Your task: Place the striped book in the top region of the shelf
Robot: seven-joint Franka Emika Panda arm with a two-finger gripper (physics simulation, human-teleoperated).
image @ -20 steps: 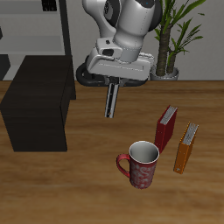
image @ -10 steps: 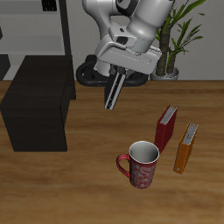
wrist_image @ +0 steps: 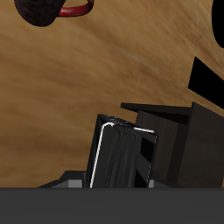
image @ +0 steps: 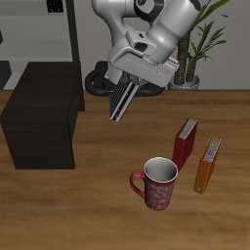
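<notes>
Now tilting: gripper (image: 130, 82) clamps book (image: 122, 100) in the air, lower end swung toward shelf (image: 41, 107) since a second ago | carry stage, placing not yet done | mug (image: 156, 182), red book (image: 185, 143), orange book (image: 207, 163) stand to the right and in front of path; nothing blocks.

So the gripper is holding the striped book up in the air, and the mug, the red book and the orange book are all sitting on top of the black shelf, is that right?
Not quite. The gripper does hold the striped book in the air, but the mug, the red book and the orange book stand on the wooden table, not on the shelf. The exterior view shows this.
</notes>
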